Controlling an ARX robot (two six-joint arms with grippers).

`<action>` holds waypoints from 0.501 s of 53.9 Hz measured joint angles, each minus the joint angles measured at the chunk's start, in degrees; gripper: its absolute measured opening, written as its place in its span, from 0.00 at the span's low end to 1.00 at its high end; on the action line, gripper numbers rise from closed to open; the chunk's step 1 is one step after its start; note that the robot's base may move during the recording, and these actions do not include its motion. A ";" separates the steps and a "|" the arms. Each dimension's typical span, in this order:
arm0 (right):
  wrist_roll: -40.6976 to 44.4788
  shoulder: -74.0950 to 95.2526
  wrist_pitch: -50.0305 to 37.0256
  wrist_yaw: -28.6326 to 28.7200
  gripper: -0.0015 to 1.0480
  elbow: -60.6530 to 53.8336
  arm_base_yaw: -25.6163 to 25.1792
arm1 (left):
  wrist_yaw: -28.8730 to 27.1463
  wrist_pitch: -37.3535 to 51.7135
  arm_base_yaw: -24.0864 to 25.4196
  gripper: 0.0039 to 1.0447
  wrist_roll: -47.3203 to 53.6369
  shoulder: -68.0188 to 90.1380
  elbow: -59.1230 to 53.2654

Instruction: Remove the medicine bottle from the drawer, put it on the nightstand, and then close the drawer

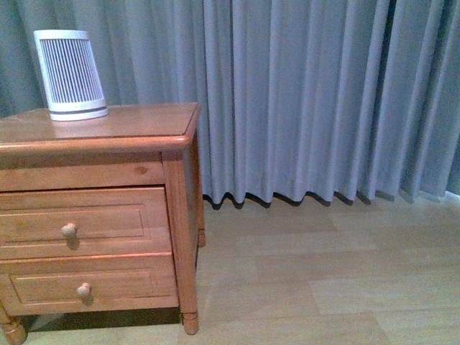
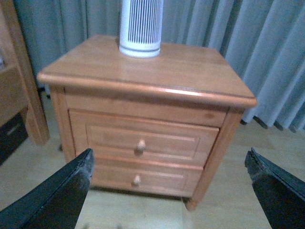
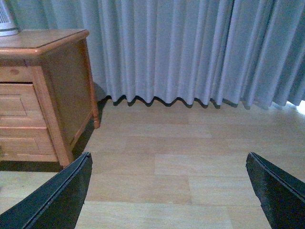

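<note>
Front view is giving me the desk [image 1: 100, 133], an orange-brown bedside cabinet standing on a pale wooden floor [image 1: 323, 273], with a grey curtain [image 1: 323, 93] hanging behind it. A white ribbed appliance [image 1: 70, 72] is standing upright on the glossy top, toward the back edge. Below the top, the drawer [image 1: 108, 215] is sitting shut. Its panelled front is lying level with the frame and its round knob [image 1: 69, 230] is facing me. The lower drawer [image 1: 108, 284] under it is shut as well. The shut front is hiding the inside, so I am not seeing the medicine bottle in any view and cannot tell where it is lying.

On the left wrist view I am watching the left pincer [image 2: 169, 155] hanging wide open in front of the desk, apart from it and gripping nothing. Its two dark fingers [image 2: 57, 195] are spreading far apart, and both drawer fronts are showing in the gap between them. A plain wooden post [image 2: 24, 81] is standing just beside the desk.

On the right wrist view the right pincer [image 3: 168, 157] is also gaping wide and carrying nothing. It is pointing at bare floor and curtain, and the desk's side panel and front corner are showing well apart from it.
</note>
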State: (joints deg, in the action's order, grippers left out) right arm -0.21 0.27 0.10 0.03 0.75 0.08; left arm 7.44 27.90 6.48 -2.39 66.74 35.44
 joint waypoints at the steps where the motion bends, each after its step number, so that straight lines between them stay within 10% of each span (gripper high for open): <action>1: 0.00 0.00 0.00 0.00 0.93 0.00 0.00 | -0.13 0.24 -0.17 0.94 0.26 1.68 0.79; 27: 0.02 0.00 0.00 0.00 0.93 0.00 0.00 | -1.73 12.68 -2.36 0.94 8.76 58.40 31.58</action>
State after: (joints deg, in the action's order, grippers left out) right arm -0.19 0.27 0.10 0.03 0.75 0.08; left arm 5.72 40.58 4.12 6.37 125.14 67.02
